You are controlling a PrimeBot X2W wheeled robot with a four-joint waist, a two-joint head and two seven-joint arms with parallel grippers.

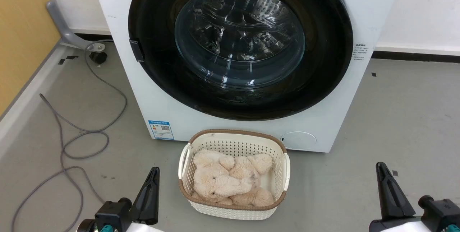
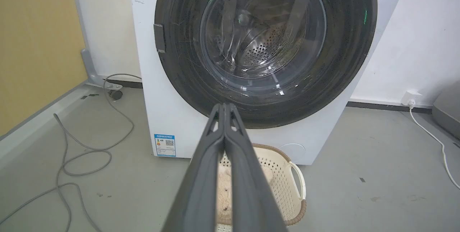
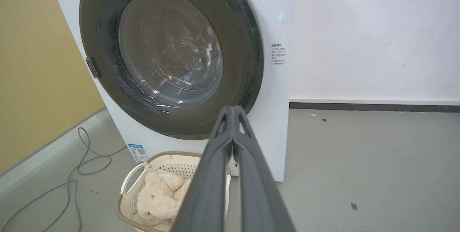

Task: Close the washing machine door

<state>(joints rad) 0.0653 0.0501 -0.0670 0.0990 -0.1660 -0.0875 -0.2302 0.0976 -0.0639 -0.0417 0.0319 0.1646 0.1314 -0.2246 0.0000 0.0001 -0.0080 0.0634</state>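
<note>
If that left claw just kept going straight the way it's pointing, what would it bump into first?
Probably the lower black rim of the washing machine door: the shut left gripper lines up with it, passing above the basket. Depth is hard to judge.

The cream perforated plastic basket [image 1: 237,131] stands before the white boxy washing machine [image 1: 118,45], a beige plush elephant [image 1: 222,181] inside; a grey cable [image 1: 86,130] lies left.

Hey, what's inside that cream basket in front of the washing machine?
A cream plush elephant lies curled in the basket, filling most of it. Whatever might lie beneath the elephant is covered.
</note>
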